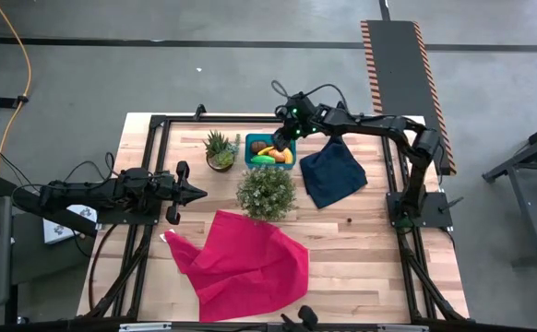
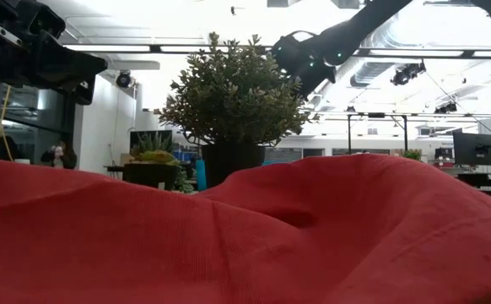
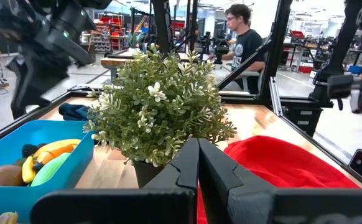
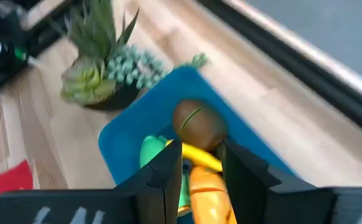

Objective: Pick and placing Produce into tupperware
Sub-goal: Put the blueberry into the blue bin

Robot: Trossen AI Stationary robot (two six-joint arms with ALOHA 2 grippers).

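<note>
**Right hand low over a full tub**

The right hand (image 4: pixel 196 163) hangs just over the blue tub (image 1: pixel 270 150), its fingers a little apart and empty above an orange piece (image 4: pixel 207 193). The tub already holds the banana (image 3: pixel 55 149), the brown oval (image 4: pixel 198 122) and a green piece (image 3: pixel 51 169). Lifting crooked could bump the tub wall or drag food out. The spiky plant (image 1: pixel 220 149) and bushy plant (image 1: pixel 267 192) crowd two sides. Straight up looks free. The left hand (image 1: pixel 195 193) waits clenched, well apart.

Teal tupperware (image 1: pixel 270 140) holds banana (image 4: pixel 201 156), brown oval (image 4: pixel 197 122), green piece (image 4: pixel 150 151), orange piece (image 4: pixel 209 196).
</note>
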